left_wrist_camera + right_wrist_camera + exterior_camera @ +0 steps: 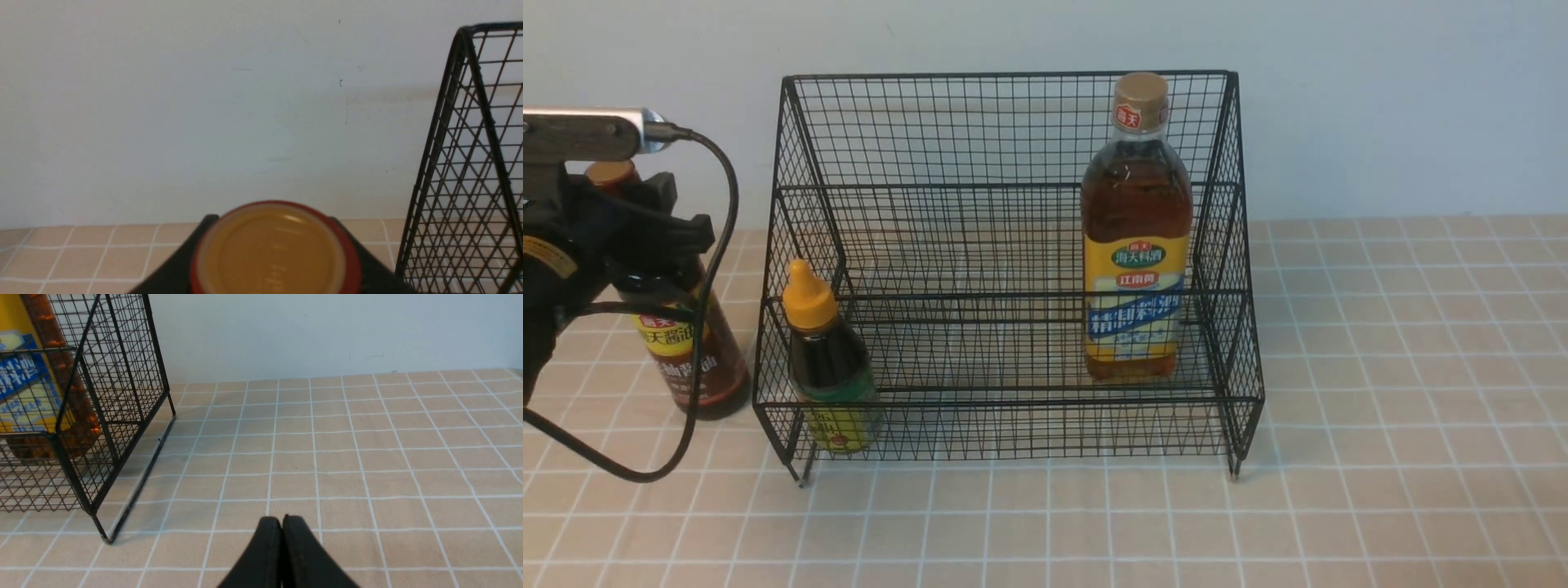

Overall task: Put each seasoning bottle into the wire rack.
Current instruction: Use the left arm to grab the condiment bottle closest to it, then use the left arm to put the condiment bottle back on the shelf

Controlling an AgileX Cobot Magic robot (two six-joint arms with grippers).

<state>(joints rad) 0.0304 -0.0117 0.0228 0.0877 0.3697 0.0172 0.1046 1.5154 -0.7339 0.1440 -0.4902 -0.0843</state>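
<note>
Dark long-necked bottle (698,359): outside the wire rack (980,186), just beside its left end on the tiled table (1380,408). It is the only one of the three not yet racked.
Left gripper (670,214): high on that bottle, with a finger on each side of the neck under the reddish-brown cap (273,249). I cannot tell whether they pinch it or only flank it. A neck hold likely leaves the body free to clear the front rail.
Small bottle with yellow nozzle cap (827,359): in the low front tier, at the left end.
Tall amber bottle (1135,245): upright near the right end, apparently on the rear step, where the high back suits its height.
Free space: the middle between them, the likely target.
Right gripper (282,533): fingertips pressed together and holding nothing, low over bare tiles to the right of the rack, out of the way.
</note>
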